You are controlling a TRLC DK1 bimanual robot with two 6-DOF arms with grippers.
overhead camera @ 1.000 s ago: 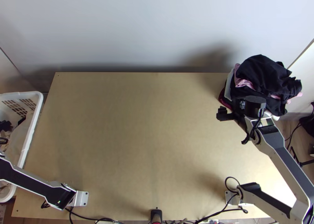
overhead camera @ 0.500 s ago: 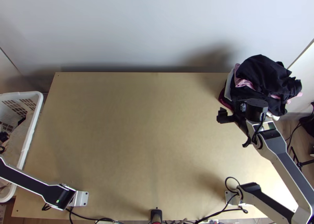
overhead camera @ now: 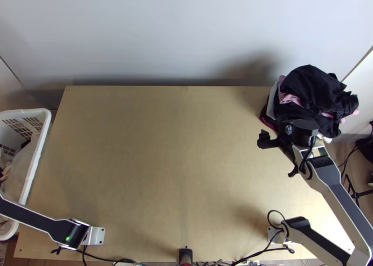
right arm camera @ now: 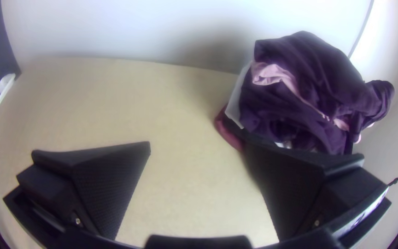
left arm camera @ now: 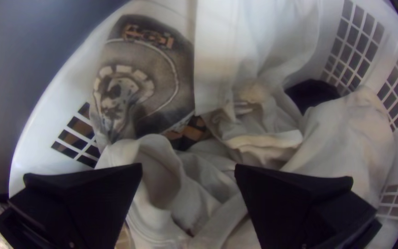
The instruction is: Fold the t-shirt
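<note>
Right arm (overhead camera: 346, 204): white side frames, grey-black top panel, black joints. Right gripper (overhead camera: 272, 141): flat black wedge fingers (right arm camera: 109, 184), fine-textured faces, small screw (right arm camera: 78, 221) low on each side. Just behind: round black housing (overhead camera: 304, 132), black cable (overhead camera: 305, 159). Left gripper (left arm camera: 188, 168): black, probably matte; well behind it, white-edged black link (overhead camera: 32, 217), green light (overhead camera: 68, 238).

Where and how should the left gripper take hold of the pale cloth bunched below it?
I'd pinch the raised fold of the pale cloth, coming down from above with the left gripper: that fold curls around a hollow between its open fingers, and the walls of the white basket hem in the sides.
</note>
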